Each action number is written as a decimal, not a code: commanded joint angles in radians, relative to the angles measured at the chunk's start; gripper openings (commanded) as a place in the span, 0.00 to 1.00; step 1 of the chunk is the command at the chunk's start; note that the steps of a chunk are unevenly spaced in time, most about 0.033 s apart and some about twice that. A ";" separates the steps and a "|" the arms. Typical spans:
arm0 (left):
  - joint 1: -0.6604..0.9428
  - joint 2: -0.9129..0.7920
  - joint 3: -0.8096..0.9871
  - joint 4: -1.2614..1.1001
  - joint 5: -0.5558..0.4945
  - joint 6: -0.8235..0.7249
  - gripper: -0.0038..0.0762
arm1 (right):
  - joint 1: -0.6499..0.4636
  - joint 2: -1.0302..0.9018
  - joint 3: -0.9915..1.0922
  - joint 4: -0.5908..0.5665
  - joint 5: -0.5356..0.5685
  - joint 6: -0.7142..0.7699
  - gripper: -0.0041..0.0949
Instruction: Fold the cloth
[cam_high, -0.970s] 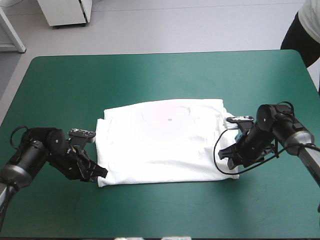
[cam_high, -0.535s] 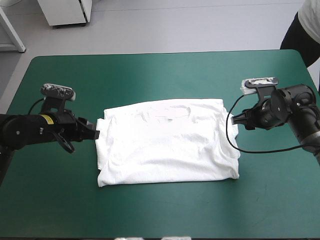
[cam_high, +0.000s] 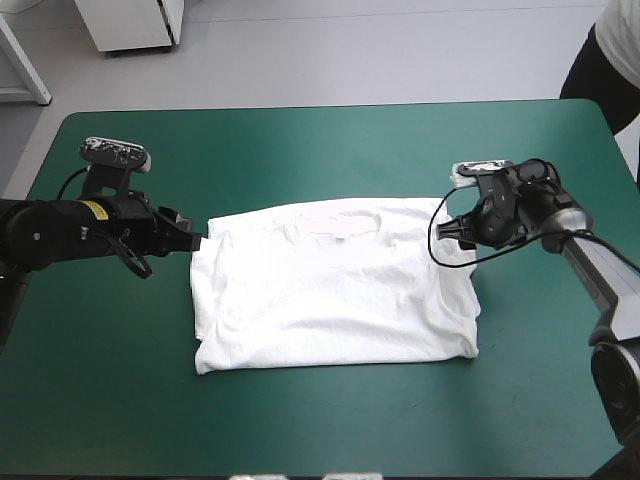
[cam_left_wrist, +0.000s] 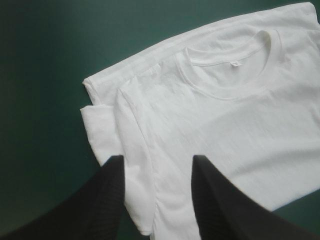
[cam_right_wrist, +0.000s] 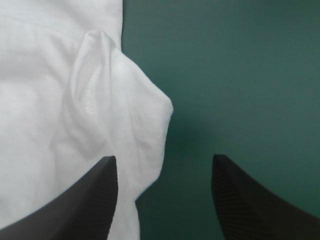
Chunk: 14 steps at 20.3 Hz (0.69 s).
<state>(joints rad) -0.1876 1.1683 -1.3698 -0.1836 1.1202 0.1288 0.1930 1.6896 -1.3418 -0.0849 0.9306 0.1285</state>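
T-shirt (cam_high: 330, 290) flat, right claw (cam_high: 447, 228) spread and nearer its corner than before, left claw (cam_high: 196, 242) spread.

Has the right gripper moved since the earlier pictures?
Yes. Earlier the right gripper was by the near right corner of the T-shirt; now it is at the far right corner, nearer the far edge of the table.

Pale grey floor (cam_high: 400, 50) ran past the far edge of the teal-green table (cam_high: 300, 150), with a white cabinet (cam_high: 135, 25) parked beyond its far left corner
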 joint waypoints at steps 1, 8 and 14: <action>0.001 -0.017 -0.035 -0.012 -0.023 -0.005 0.45 | -0.013 0.028 -0.057 -0.003 -0.035 0.001 0.59; 0.001 -0.017 -0.035 -0.008 -0.004 -0.005 0.45 | -0.031 0.149 -0.080 0.076 -0.026 -0.052 0.46; 0.001 -0.017 -0.035 -0.008 0.002 -0.005 0.45 | -0.031 0.188 -0.082 0.135 -0.008 -0.079 0.03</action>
<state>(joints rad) -0.1876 1.1683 -1.3710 -0.1761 1.1612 0.1288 0.1686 1.8960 -1.4096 0.0496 0.9243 0.0638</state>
